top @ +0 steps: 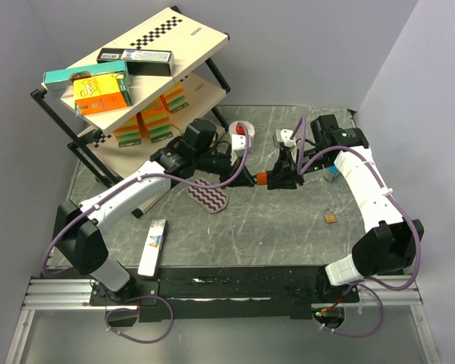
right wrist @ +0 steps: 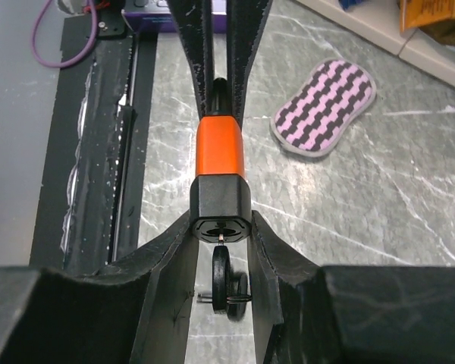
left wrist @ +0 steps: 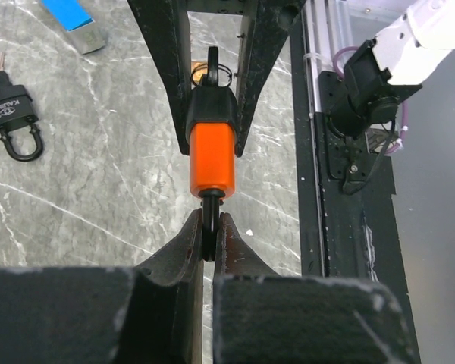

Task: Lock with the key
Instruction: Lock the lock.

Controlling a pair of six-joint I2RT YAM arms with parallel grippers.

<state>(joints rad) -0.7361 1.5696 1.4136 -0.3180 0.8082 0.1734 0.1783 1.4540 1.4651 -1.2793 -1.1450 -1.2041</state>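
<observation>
Padlock, orange with a black end, is held above mid-table between both grippers. Left gripper is clamped narrowly on the shackle. Right gripper is closed around the black end, with the key seated in its keyhole. A small brass lock lies on the table near right.

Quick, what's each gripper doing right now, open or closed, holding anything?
Left gripper: closed on the padlock, by its shackle.
Right gripper: closed on the padlock's black end, key in the keyhole.
</observation>
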